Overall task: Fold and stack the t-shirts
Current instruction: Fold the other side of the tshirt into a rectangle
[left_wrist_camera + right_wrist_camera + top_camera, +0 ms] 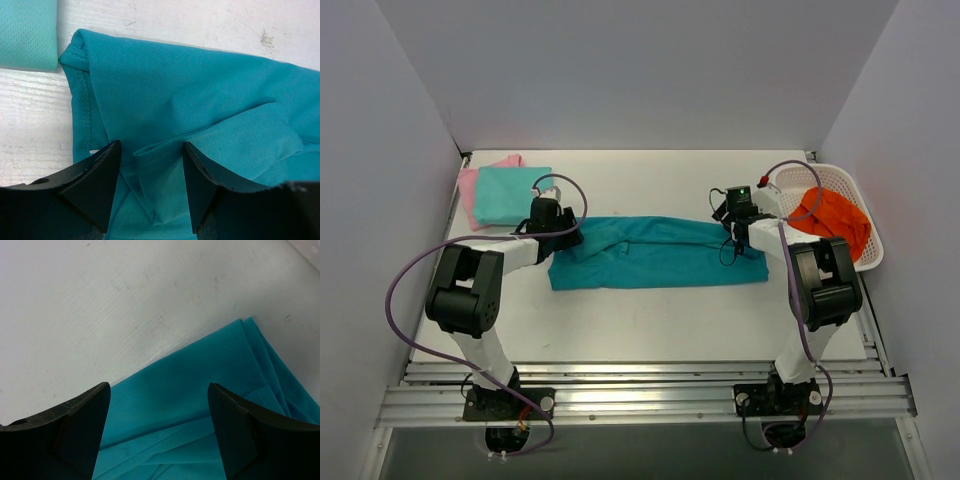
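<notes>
A deep teal t-shirt (655, 252) lies folded into a long strip across the middle of the table. My left gripper (563, 238) is open over its left end; in the left wrist view (151, 150) a hemmed fold of the teal cloth (190, 90) lies between the fingers. My right gripper (740, 238) is open over the right end; in the right wrist view (159, 392) the teal cloth (200, 385) lies under the jaws. A folded aqua-mint t-shirt (510, 193) lies on a pink t-shirt (468, 190) at the back left; its corner shows in the left wrist view (27, 32).
A white basket (865, 200) at the right edge holds an orange garment (832, 217). Grey walls close in the table on the left, back and right. Metal rails run along the near edge.
</notes>
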Available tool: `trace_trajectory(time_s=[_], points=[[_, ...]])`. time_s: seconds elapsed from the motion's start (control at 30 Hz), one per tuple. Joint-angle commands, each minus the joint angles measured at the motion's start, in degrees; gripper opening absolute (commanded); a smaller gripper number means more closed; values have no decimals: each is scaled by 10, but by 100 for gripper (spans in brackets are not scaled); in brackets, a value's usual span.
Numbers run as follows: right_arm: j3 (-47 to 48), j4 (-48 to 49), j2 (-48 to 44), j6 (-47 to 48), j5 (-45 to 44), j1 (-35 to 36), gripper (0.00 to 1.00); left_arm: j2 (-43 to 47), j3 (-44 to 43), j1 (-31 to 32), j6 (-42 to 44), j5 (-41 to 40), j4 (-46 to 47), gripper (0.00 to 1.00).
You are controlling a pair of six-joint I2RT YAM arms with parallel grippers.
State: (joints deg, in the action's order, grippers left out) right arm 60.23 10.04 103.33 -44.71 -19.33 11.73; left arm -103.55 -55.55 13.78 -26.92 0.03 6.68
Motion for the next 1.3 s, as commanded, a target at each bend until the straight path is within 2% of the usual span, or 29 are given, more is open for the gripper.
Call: trace_trajectory(time_s=[0.0,0.4,0.5,0.53,0.57,0.7,0.97,1.27], points=[[12,2,6,8,-22,3,74,3,-24,1,0,0,21,60],[12,3,11,8,-20,2,74,14,-18,4,0,14,29,47],[13,3,13,8,-21,3,74,19,-17,5,1,15,28,34],[12,2,12,8,-21,3,74,21,-17,5,3,17,27,26],[12,2,11,7,-21,3,73,24,-16,6,3,17,26,21],[10,1,8,5,-23,4,73,36,-11,11,4,16,20,10],[-12,-8,-35,-3,-30,14,73,97,23,31,11,5,11,5],[-56,-29,-106,-18,-59,47,73,159,40,101,39,-80,-52,5]])
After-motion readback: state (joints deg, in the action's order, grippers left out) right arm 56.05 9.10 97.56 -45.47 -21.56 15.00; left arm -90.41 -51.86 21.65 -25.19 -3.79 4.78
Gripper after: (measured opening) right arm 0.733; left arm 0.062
